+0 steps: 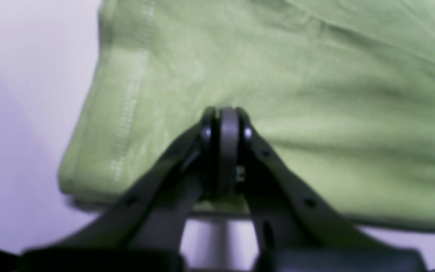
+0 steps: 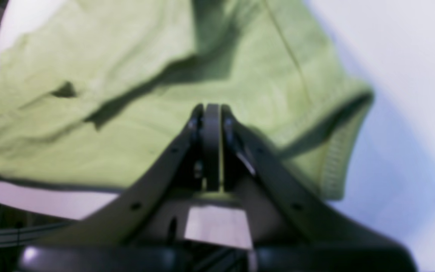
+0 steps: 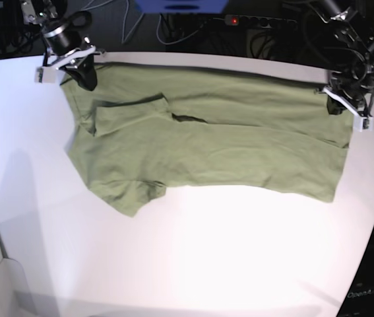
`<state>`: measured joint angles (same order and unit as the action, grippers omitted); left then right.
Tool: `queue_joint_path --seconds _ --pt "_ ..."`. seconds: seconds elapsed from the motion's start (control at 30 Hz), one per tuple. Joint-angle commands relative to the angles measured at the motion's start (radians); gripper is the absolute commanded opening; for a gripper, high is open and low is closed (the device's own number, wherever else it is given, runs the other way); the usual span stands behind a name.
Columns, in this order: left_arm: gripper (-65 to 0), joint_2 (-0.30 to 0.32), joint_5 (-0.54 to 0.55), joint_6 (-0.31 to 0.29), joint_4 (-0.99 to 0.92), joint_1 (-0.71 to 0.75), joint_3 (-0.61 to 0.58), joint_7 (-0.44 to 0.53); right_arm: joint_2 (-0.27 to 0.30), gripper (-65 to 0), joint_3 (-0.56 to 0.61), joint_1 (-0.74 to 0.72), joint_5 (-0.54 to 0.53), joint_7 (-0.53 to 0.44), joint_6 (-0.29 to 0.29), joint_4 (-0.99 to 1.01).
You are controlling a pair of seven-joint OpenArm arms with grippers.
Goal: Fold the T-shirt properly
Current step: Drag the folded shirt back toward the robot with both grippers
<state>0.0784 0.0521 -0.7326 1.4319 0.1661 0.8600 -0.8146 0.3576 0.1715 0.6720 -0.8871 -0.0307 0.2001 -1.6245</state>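
The green T-shirt lies spread across the far half of the white table (one sleeve folded over its chest), with the left gripper and right gripper each pinching its far edge at opposite ends.

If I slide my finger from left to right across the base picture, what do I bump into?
White table → right hand pinching the shirt's corner → green T-shirt → left hand at its other end.
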Motion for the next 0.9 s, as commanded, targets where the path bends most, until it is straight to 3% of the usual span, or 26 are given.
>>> queue_joint_path --seconds 0.0,0.33,0.87 --pt "-61.9 -0.018 -0.237 0.034 -0.01 0.059 0.002 -0.276 0.011 -64.7 -0.017 0.013 0.003 -0.022 0.005 -0.033" --pt "-61.9 -0.059 -0.246 0.034 0.168 0.053 0.0 -0.277 0.057 -64.7 -0.036 0.03 0.001 -0.015 0.003 -0.162" --pt "-61.9 -0.05 -0.248 0.034 0.037 -0.084 -0.006 -0.276 0.065 -64.7 -0.036 0.013 0.003 -0.01 0.003 -0.158"
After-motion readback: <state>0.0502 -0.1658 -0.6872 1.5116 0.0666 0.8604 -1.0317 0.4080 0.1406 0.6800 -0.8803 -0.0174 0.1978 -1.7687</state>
